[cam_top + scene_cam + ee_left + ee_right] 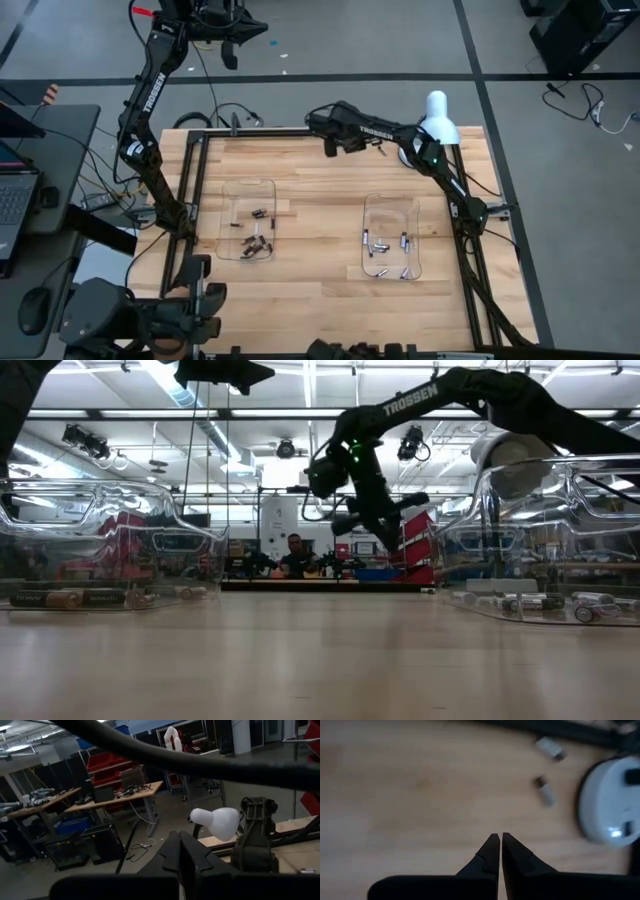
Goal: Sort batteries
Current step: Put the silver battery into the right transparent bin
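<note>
Hovering w/ jaws together and empty above the counter's [330,215] far edge, right gripper [329,148] hangs near lamp base [610,802]; left gripper [231,57] is raised beyond counter, jaws together; dark batteries [257,232] lie in left tray [247,219], silver batteries [388,252] in right tray [391,236].

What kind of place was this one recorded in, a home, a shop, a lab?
Most likely a robotics lab or workshop. Beyond the wooden table there are workbenches cluttered with equipment, red storage bins on shelving, and ceiling-mounted lights over an open floor. A person sits at a far bench.
</note>
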`<state>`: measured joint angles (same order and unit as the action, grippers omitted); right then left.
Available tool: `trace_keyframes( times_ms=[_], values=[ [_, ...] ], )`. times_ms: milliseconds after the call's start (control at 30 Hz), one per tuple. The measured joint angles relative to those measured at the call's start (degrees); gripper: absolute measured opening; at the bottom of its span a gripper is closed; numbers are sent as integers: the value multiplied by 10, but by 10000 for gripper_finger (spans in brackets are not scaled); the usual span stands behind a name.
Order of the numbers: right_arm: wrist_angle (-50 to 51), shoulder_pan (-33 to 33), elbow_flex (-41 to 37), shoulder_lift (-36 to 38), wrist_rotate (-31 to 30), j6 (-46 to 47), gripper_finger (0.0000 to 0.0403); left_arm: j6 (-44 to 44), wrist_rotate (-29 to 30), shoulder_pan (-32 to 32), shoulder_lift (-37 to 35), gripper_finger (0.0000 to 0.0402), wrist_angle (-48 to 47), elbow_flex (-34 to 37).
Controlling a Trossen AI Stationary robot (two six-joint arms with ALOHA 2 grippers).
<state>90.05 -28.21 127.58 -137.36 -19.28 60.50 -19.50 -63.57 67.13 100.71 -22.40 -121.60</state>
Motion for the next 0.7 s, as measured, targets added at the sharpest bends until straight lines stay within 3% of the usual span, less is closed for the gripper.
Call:
trace_keyframes(
  times_ms=[167,400,700],
  values=[
    [-36,-8,-17,0,-58,4,10,-15,0,-4,0,0,2,0],
    [-125,-45,-18,0,-14,-50,6,-24,0,-5,0,0,2,0],
    [-100,-101,-18,0,26,-26,11,-26,0,-5,4,0,3,0]
  ],
)
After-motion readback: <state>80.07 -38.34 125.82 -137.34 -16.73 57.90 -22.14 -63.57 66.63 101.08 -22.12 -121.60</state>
